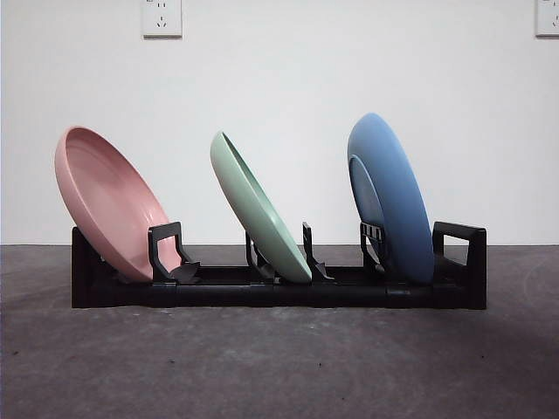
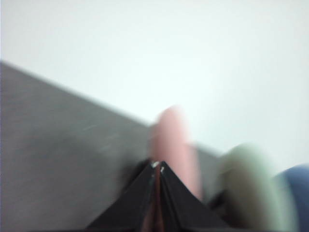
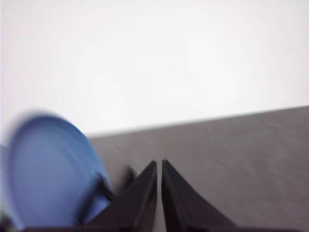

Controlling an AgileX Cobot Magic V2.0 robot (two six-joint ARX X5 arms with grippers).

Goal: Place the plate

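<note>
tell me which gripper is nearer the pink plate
Left. The left gripper sits close by the pink plate; the right gripper is beside the blue plate.
</note>
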